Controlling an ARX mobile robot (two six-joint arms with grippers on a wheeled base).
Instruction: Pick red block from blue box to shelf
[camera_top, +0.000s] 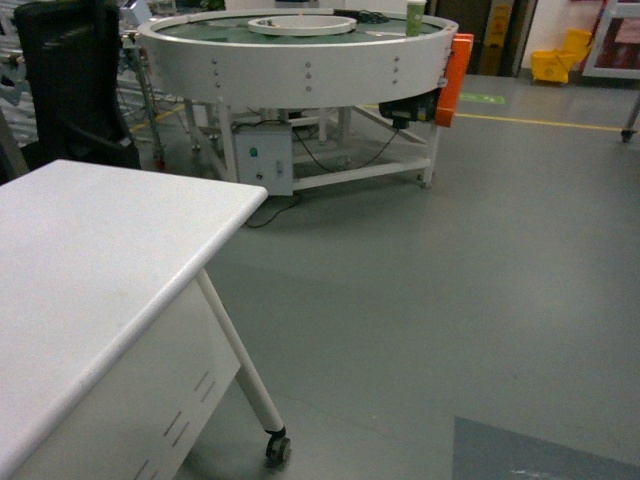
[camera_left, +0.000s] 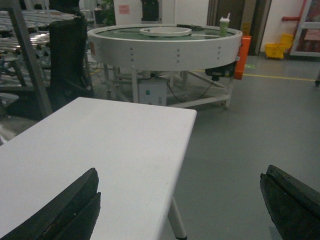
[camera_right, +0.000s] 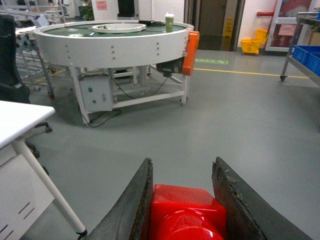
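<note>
Right wrist view: the right gripper (camera_right: 184, 200) is closed on the red block (camera_right: 184, 212), whose glossy body fills the gap between the two dark fingers (camera_right: 134, 210); block and gripper hang over bare grey floor (camera_right: 240, 120). Left wrist view: the left gripper (camera_left: 180, 205) stands wide open and holds nothing, one finger (camera_left: 70, 210) high over the white table (camera_left: 110, 145), the other beyond the table edge, above the floor. Head view: neither gripper shows; the table corner (camera_top: 240, 195) fills the lower left, with a slanted leg ending in a caster (camera_top: 277, 447). Behind it stands a round white conveyor (camera_top: 300, 55) on a white frame, carrying a green cup (camera_top: 415, 17) near its rim, with an orange panel (camera_top: 452, 75) at its right side. A yellow mop bucket (camera_top: 558, 60) sits far back right. A blue crate (camera_right: 306, 54) appears at the right edge of the right wrist view
</note>
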